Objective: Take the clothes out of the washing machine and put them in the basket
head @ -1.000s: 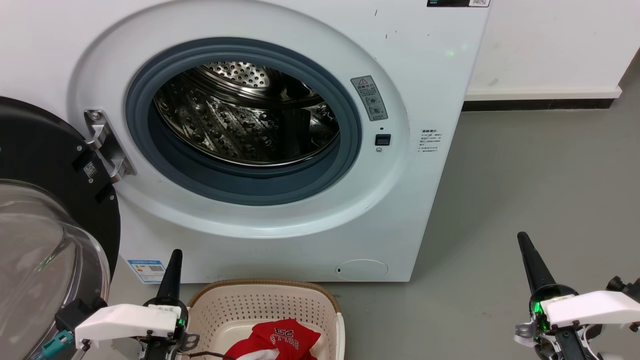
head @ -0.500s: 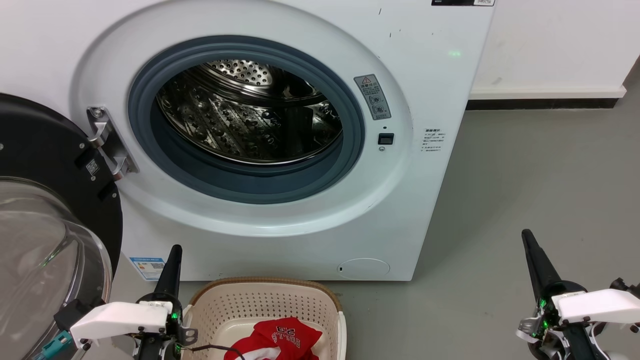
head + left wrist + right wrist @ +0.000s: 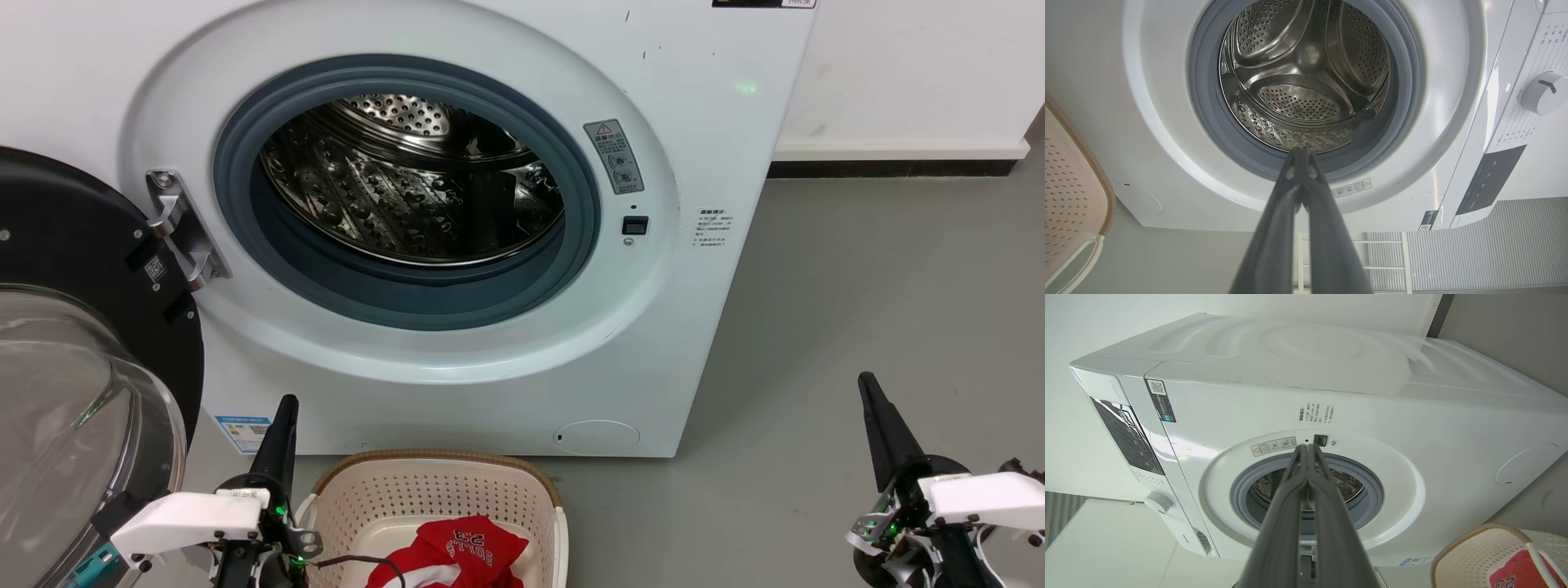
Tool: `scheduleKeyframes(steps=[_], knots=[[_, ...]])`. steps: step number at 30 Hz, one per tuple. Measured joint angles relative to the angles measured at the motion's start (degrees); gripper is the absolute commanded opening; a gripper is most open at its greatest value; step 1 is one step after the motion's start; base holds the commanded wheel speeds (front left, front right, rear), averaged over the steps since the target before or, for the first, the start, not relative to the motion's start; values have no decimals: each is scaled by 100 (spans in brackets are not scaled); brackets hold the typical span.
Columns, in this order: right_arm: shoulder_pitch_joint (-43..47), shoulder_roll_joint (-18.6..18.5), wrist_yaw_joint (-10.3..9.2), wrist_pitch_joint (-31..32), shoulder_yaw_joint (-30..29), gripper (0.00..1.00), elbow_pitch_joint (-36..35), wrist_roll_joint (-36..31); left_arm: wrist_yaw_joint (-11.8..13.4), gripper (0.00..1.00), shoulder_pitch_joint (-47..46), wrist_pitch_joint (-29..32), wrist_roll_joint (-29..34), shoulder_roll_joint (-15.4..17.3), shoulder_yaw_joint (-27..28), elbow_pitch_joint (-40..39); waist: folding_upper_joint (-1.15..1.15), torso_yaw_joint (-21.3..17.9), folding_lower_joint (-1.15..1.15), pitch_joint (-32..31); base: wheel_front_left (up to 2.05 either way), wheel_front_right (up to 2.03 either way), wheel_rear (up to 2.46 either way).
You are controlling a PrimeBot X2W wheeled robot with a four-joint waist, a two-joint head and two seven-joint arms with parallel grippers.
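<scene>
The white washing machine [image 3: 457,384] stands before me with its porthole open and its steel drum [image 3: 408,188] showing no clothes inside. Its black-framed glass door [image 3: 73,359] hangs open at the left. On the floor in front sits the cream basket [image 3: 433,461], with red clothes [image 3: 457,551] bearing white lettering lying in it. My left gripper [image 3: 286,402] is shut and empty just left of the basket. My right gripper [image 3: 865,379] is shut and empty over the grey floor at the lower right. The left wrist view looks into the drum [image 3: 1306,81]; the right wrist view catches the basket [image 3: 1457,547] and clothes [image 3: 1519,571].
Grey floor [image 3: 882,286] stretches right of the machine to a white wall with a dark baseboard [image 3: 890,169]. The open door takes up the space on the left. A control dial [image 3: 1544,93] sits on the machine's panel.
The whole head picture has drifted slightly right and up, so the camera moved. Both grippers stay shut and sit a little higher in view.
</scene>
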Motion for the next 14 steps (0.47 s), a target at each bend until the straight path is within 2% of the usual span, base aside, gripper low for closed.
scheduleKeyframes(steps=[14], knots=[[-82,12,0,107,-94,0,70,552,-49,0,-65,134,-544,-13,53,32,0,40,0,25,0,0,0]])
